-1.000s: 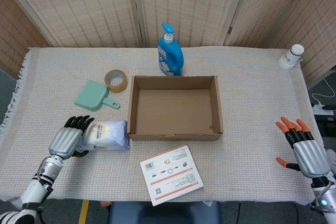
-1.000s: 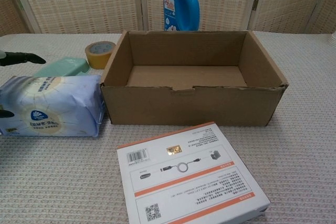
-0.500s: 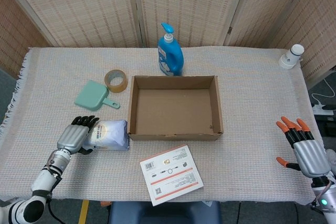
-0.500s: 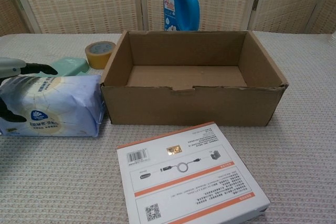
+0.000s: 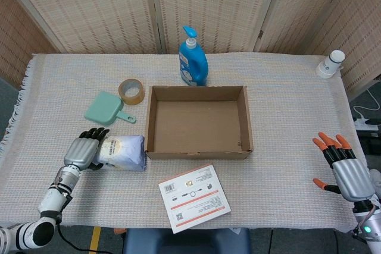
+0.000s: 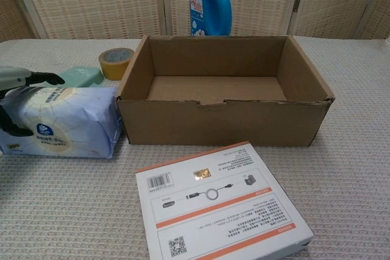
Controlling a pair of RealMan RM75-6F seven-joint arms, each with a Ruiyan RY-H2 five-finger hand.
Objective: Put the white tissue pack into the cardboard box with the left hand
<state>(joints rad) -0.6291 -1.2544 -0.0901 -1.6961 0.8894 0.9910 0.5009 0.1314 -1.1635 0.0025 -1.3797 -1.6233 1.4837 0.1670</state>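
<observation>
Left hand: the left hand (image 5: 84, 149) sits at the outer end of the white tissue pack (image 5: 121, 152); its dark fingers (image 5: 95, 134) reach over the pack's top, and the chest view shows a dark fingertip (image 6: 47, 78) above the pack and another pressed against its front face; it grips the pack
Right hand: the right hand (image 5: 343, 168) hovers near the table's right edge, well apart from everything else; its orange-tipped fingers are spread and it holds nothing
Tissue pack: lies on its side on the woven tablecloth (image 5: 286, 105), just beside the left wall of the cardboard box (image 5: 198, 122); whether it touches that wall cannot be told; it is outside the box
Cardboard box: open-topped, at the middle of the table; nothing shows on its brown floor
Blue pump bottle: the blue pump bottle (image 5: 193, 57) stands upright just behind the box's rear wall
Tape roll: the roll of tan tape (image 5: 131, 91) lies flat behind and to the left of the box
Green dustpan: the small mint-green dustpan (image 5: 107, 109) lies beside the tape, behind the tissue pack
Product carton: a flat white-and-orange product carton (image 5: 194, 197) lies in front of the box, turned slightly askew
White object: a small white cylindrical device (image 5: 331, 63) stands at the far right corner
</observation>
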